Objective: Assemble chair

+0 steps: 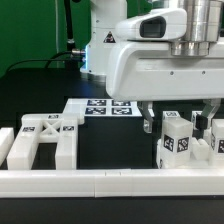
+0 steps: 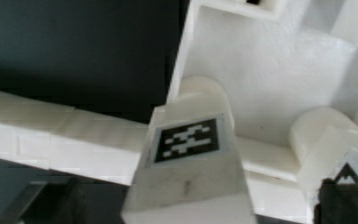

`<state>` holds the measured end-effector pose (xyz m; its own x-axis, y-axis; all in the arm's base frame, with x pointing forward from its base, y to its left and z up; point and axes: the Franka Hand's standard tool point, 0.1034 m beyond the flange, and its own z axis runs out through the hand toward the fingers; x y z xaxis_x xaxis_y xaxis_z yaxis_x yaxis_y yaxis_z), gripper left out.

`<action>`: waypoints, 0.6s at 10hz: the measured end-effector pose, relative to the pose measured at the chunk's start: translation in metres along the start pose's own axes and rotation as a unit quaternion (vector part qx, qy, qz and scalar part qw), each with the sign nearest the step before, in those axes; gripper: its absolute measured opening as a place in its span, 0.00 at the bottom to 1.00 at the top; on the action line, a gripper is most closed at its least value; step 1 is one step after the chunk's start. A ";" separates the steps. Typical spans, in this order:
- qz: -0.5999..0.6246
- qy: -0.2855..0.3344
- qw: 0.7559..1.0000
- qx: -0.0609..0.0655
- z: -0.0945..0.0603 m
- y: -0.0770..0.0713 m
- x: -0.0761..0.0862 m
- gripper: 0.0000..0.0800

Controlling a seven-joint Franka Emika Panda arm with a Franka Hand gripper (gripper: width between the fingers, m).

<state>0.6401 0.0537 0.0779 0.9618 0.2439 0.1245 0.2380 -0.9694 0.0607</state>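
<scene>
Exterior view: gripper [image 1: 181, 120] spread wide, holding nothing, hanging right over a tagged square leg [image 1: 175, 145] beside the border rail [image 1: 100, 181].

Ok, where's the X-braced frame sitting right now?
In the exterior view, the X-braced frame lies flat at the exterior view's left, next to the white border rail, with the marker board behind it to the right.

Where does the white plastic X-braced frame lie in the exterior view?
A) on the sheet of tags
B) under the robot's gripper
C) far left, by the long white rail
C: the white plastic X-braced frame lies at the exterior view's left, beside the long white rail.
</scene>
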 end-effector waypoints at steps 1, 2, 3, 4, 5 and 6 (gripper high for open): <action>-0.038 -0.001 0.999 -0.004 0.000 0.001 0.000 0.81; -0.077 -0.002 0.997 -0.005 0.000 0.002 0.000 0.65; -0.077 -0.002 0.997 -0.005 0.000 0.002 0.000 0.48; -0.073 -0.001 0.997 -0.005 0.000 0.002 0.000 0.48; -0.062 -0.001 0.998 -0.004 0.000 0.002 0.000 0.36; -0.062 -0.001 0.998 -0.004 0.000 0.002 0.000 0.36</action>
<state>0.6407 0.0515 0.0784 0.9252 0.3619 0.1138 0.3540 -0.9315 0.0843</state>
